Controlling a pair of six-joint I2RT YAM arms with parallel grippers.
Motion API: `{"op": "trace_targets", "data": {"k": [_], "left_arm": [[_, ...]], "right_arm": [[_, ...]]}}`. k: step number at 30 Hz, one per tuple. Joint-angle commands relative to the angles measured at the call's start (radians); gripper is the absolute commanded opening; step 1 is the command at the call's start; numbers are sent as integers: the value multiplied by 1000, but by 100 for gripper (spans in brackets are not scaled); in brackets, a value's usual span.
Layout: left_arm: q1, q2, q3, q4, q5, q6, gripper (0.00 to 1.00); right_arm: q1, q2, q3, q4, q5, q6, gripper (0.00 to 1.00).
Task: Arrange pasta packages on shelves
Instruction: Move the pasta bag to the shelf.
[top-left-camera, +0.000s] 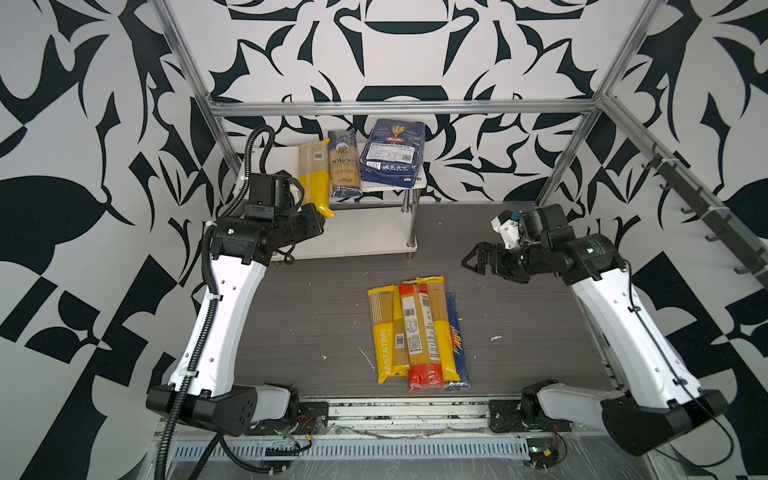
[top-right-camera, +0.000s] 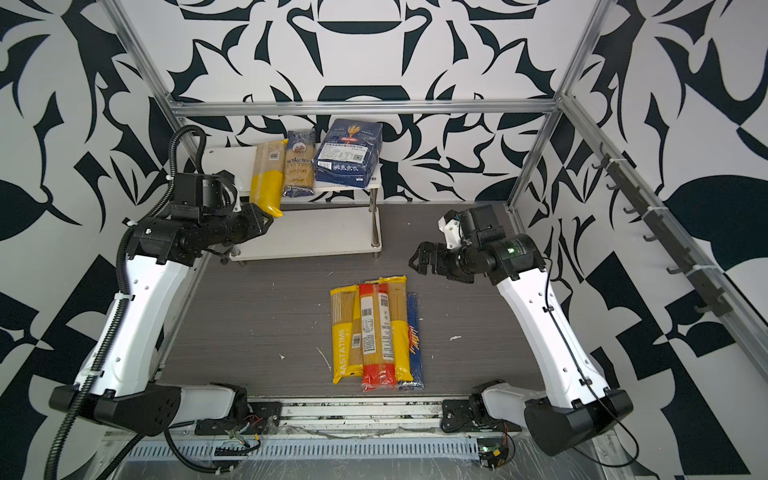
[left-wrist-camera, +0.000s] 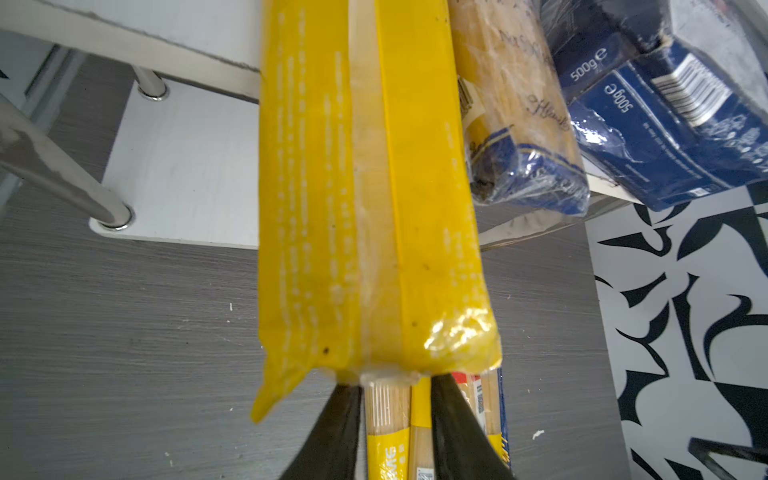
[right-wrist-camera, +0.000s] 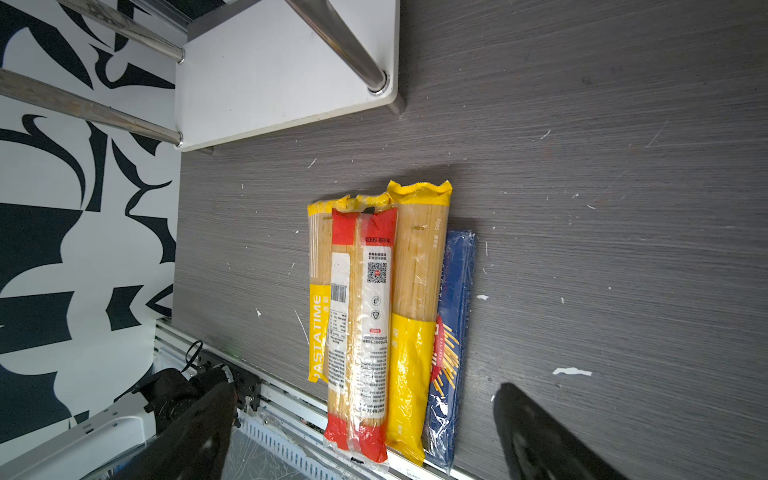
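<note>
Overhanging the shelves (top-left-camera: 353, 232), yellow pasta pack (top-left-camera: 314, 178), end at left pincer (left-wrist-camera: 392, 382), grip unclear.

Dark grey wood-grain tabletop (top-left-camera: 311, 324), white flecks scattered over it. Two-tier rack (top-left-camera: 357, 245) stands on tabletop at far side.

Upper board (top-right-camera: 224, 160) carries:
- yellow pack (top-left-camera: 313, 174), near end overhanging front edge
- narrow clear bag with dark-blue ends (top-left-camera: 343, 166) just beside it
- wide Barilla bag (top-left-camera: 392, 156) at right end

On tabletop toward front, side by side and touching: PASTATIME pack (top-left-camera: 384, 332), two more yellow packs (top-left-camera: 440, 316), dark-blue pack (top-left-camera: 457, 345). Red pack (top-left-camera: 417, 332) lies on top of the middle yellow one.
</note>
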Motion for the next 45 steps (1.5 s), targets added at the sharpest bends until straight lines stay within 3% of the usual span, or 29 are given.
{"op": "trace_targets", "data": {"k": [1,18,29,34,36,41,45], "left_arm": [[6,20,57,-5,-63,69,31],[61,168,210,-19,-37,143,31],[59,176,274,-62,39,111,69],[19,54,144,-41,-6,84,84],[3,-22,49,0,-24,62,96],[-52,-157,-108,31,-31,-34,97],[-216,-199,-214,40,-138,-152,100]], "right_arm": [[2,-14,3,-11,28,-11,100],[-3,24,24,17,50,-1,100],[-6,29,20,25,40,4,100],[-6,22,9,-4,34,-13,100],[-6,19,-5,-9,32,-19,100],[-6,-1,-25,-13,22,-24,100],[-6,-24,-40,-22,5,-24,100]]}}
